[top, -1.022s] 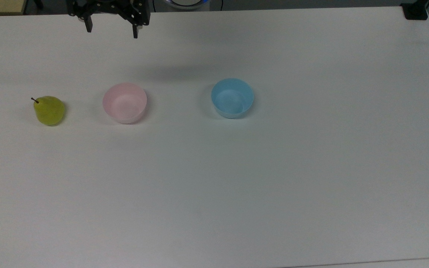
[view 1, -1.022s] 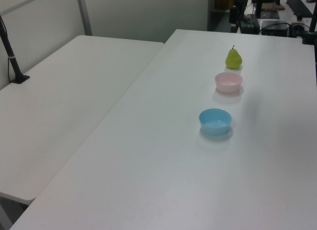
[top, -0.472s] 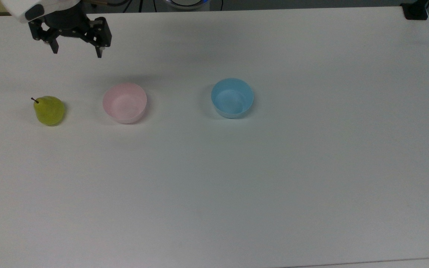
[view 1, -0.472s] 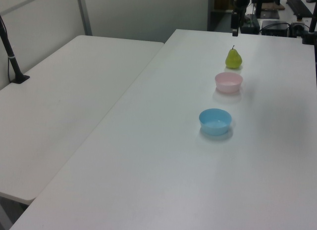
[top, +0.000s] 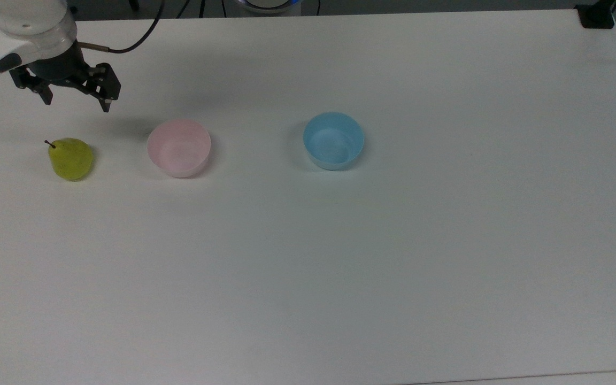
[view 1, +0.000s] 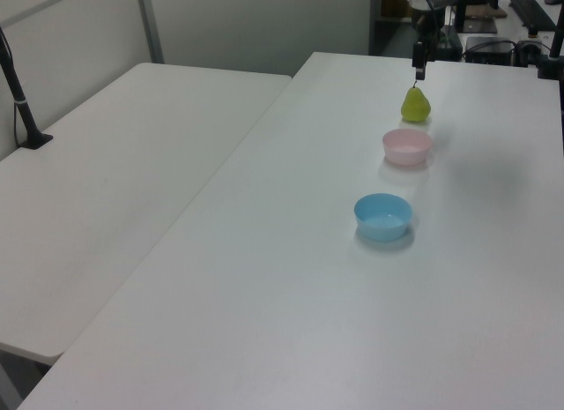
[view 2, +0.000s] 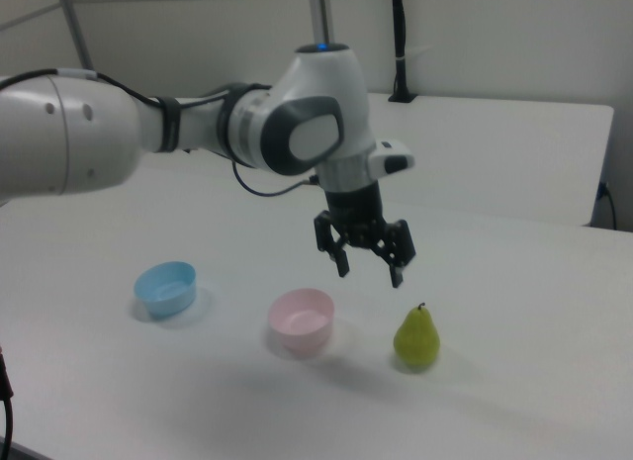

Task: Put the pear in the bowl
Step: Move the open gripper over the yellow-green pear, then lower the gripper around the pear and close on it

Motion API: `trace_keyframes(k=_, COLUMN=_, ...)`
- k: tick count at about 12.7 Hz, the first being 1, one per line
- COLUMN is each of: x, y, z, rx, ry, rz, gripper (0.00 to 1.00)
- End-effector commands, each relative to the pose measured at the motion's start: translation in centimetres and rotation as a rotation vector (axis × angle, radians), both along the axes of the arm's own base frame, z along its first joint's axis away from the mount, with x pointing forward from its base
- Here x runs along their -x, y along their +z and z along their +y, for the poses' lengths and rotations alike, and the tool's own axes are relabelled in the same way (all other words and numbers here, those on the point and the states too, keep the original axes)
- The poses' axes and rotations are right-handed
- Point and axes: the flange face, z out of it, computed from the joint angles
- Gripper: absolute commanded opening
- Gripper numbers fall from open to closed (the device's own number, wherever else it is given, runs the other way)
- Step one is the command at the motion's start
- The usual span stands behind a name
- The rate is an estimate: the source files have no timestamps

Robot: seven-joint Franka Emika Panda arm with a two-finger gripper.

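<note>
Gripper (view 2: 367, 265) hangs high and to one side of the pear (view 2: 416, 338), fingers spread wide to straddle it. Pear stands upright on the counter (top: 340, 256), beside the pink bowl (top: 178, 147).

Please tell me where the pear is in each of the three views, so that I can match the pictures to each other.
Top view: the pear stands near the left edge, left of the pink bowl.
Left view: the pear is at the upper right, beyond the pink bowl.
Right view: the pear is at the lower right, right of the pink bowl.
Shared landmark: the pink bowl, between the pear and the blue bowl.
</note>
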Motion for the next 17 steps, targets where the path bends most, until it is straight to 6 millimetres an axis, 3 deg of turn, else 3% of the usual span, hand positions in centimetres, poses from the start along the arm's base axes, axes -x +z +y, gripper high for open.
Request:
trace_keyframes(k=1, x=-0.3, y=-3.6, z=-2.6, rx=0.005, ry=0.018, rz=-0.008, gripper=1.0)
trace_keyframes(k=4, x=-0.3, y=-5.6, z=-4.4, rx=0.007, ry=0.03, rz=-0.012, gripper=1.0)
trace_keyframes(k=8, x=-1.3, y=-9.3, z=-5.3, rx=0.017, ry=0.043, rz=-0.03, gripper=1.0)
trace_keyframes(k=11, x=-1.7, y=-10.9, z=-5.5, rx=0.024, ry=0.05, rz=-0.05, gripper=1.0)
trace_keyframes(k=12, x=-1.7, y=-11.2, z=-5.9, rx=0.027, ry=0.046, rz=-0.058, gripper=0.88)
trace_keyframes(k=14, x=-1.7, y=-11.5, z=-5.9, rx=0.027, ry=0.046, rz=-0.057, gripper=0.53)
trace_keyframes(k=16, x=-1.6, y=-11.4, z=-5.9, rx=0.026, ry=0.052, rz=-0.055, gripper=0.34)
trace_keyframes(k=17, x=-1.5, y=-11.3, z=-5.9, rx=0.024, ry=0.061, rz=-0.051, gripper=0.3)
